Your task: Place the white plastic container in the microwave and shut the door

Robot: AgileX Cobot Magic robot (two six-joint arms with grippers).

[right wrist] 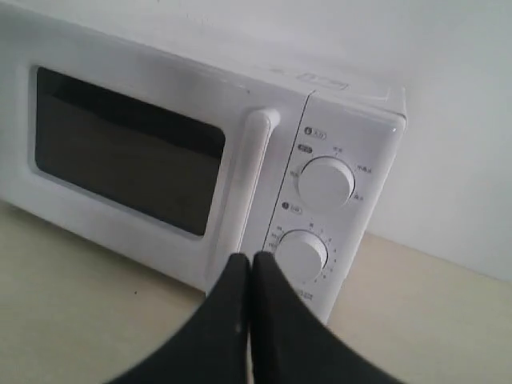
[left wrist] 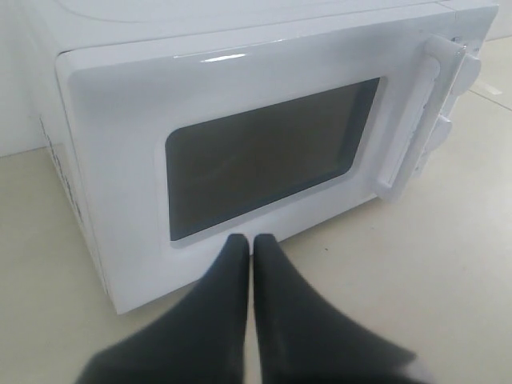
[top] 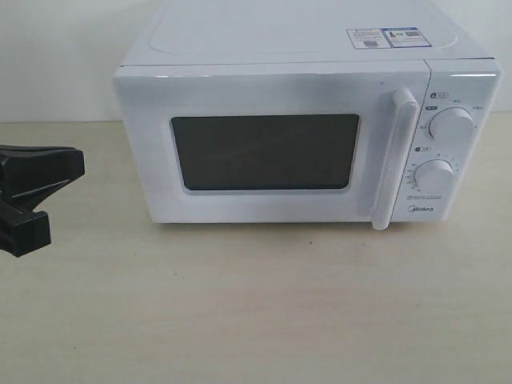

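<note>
The white microwave [top: 280, 48] stands at the back of the table, and its door [top: 264, 92] with the dark mesh window is closed. The vertical bar handle [top: 396, 160] sits beside two round knobs [top: 450, 126]. The white plastic container is not in view anywhere. My left gripper [left wrist: 252, 240] is shut and empty, high above the table, off to the left of the microwave's front; the exterior view shows it at the left edge [top: 32, 180]. My right gripper [right wrist: 252, 258] is shut and empty, pointing at the foot of the handle [right wrist: 244, 184] near the lower knob [right wrist: 302, 254]. It is outside the exterior view.
The beige tabletop [top: 256, 304] stretches in front of the microwave. A white wall [top: 56, 56] rises behind it. Stickers [top: 384, 38] lie on the microwave's top.
</note>
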